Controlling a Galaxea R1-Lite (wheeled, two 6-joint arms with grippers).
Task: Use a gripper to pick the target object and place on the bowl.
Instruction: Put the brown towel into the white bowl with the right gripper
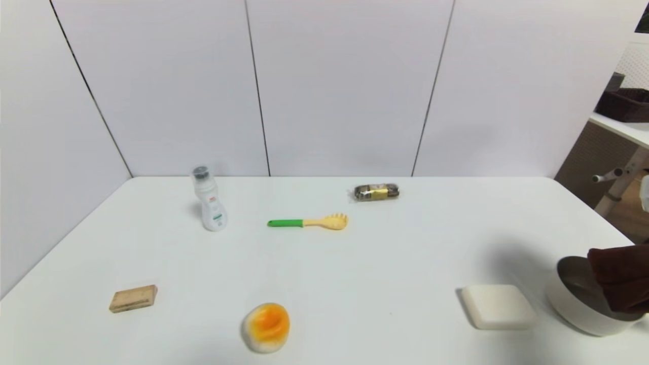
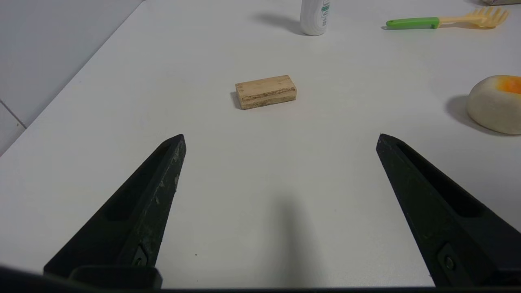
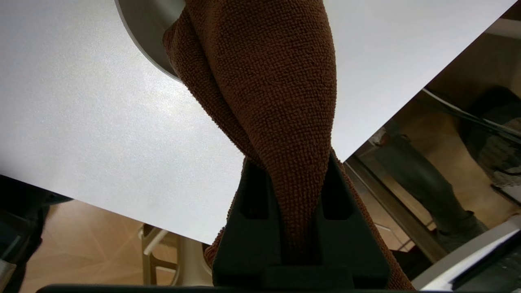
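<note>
The dark brown towel (image 1: 621, 276) hangs at the far right edge of the head view, its lower end over and inside the off-white bowl (image 1: 575, 306). In the right wrist view my right gripper (image 3: 291, 162) is shut on the brown towel (image 3: 268, 81), which hangs from the fingers toward the bowl's rim (image 3: 136, 36). The right gripper itself is outside the head view. My left gripper (image 2: 281, 138) is open and empty, low over the table near a wooden block (image 2: 265, 91).
On the white table (image 1: 385, 263) lie a white square block (image 1: 498, 305) just left of the bowl, an orange-topped round object (image 1: 266, 326), a wooden block (image 1: 133, 298), a white bottle (image 1: 209, 205), a green-handled fork spoon (image 1: 309, 222) and a wrapped packet (image 1: 376, 192). The table's right edge is close to the bowl.
</note>
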